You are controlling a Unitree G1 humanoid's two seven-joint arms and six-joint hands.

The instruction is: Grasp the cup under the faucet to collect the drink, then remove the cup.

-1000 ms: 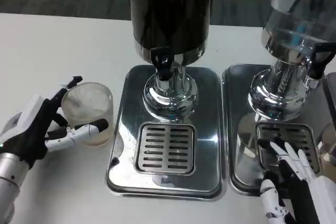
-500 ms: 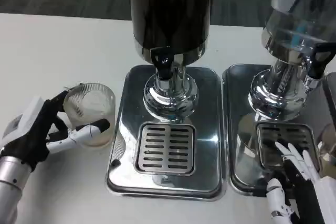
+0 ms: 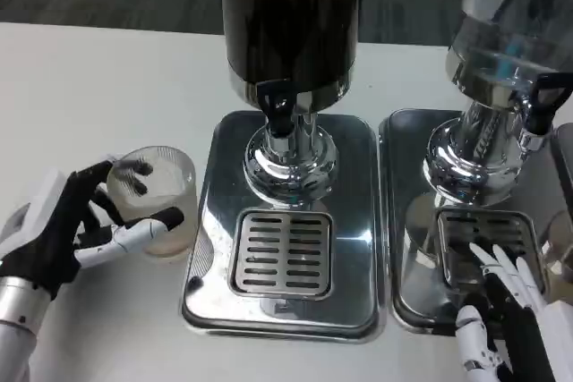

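Observation:
A clear ribbed cup (image 3: 154,199) stands on the white table just left of the steel drip tray (image 3: 282,230). My left hand (image 3: 67,225) wraps around it, thumb in front and fingers behind its rim. The dark drink dispenser (image 3: 288,15) rises over the tray, its black faucet (image 3: 279,112) above the slotted grate (image 3: 281,253). My right hand (image 3: 506,310) lies at the lower right over the second tray's grate, fingers spread and holding nothing.
A second dispenser (image 3: 510,51) with a clear tank stands on its own steel tray (image 3: 407,221) at the right. The rim of another glass (image 3: 560,243) shows at the right edge. Bare white table lies left and behind the cup.
My left hand has closed tighter around the cup, which has shifted slightly down and toward the near side. My right hand has hardly moved.

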